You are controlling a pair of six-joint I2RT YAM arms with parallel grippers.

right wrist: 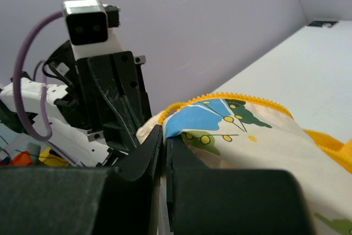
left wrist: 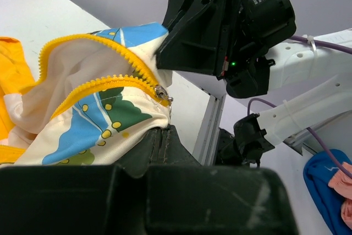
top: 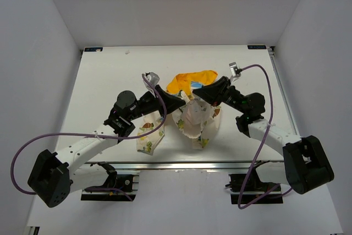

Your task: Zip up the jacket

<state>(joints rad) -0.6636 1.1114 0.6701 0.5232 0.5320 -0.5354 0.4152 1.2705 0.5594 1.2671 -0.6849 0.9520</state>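
Observation:
The jacket (top: 196,126) is cream with cartoon prints and hangs bunched between both grippers at the table's middle. Its orange hood (top: 190,81) lies behind. My left gripper (top: 180,103) is shut on the jacket's fabric just below the metal zipper slider (left wrist: 161,93). The slider sits where the two yellow zipper rows (left wrist: 91,89) meet, and they spread open to the left of it. My right gripper (top: 196,93) is shut on the jacket's edge beside the yellow zipper teeth (right wrist: 242,99). The grippers nearly touch. In the wrist views their tips (left wrist: 158,135) (right wrist: 164,134) pinch cloth.
The white table (top: 110,81) is walled on three sides. Its metal front rail (left wrist: 208,127) runs along the front edge, well in front of the grippers. A blue and pink cloth (left wrist: 325,182) lies beyond the table edge in the left wrist view. One printed sleeve (top: 147,138) trails toward the front edge.

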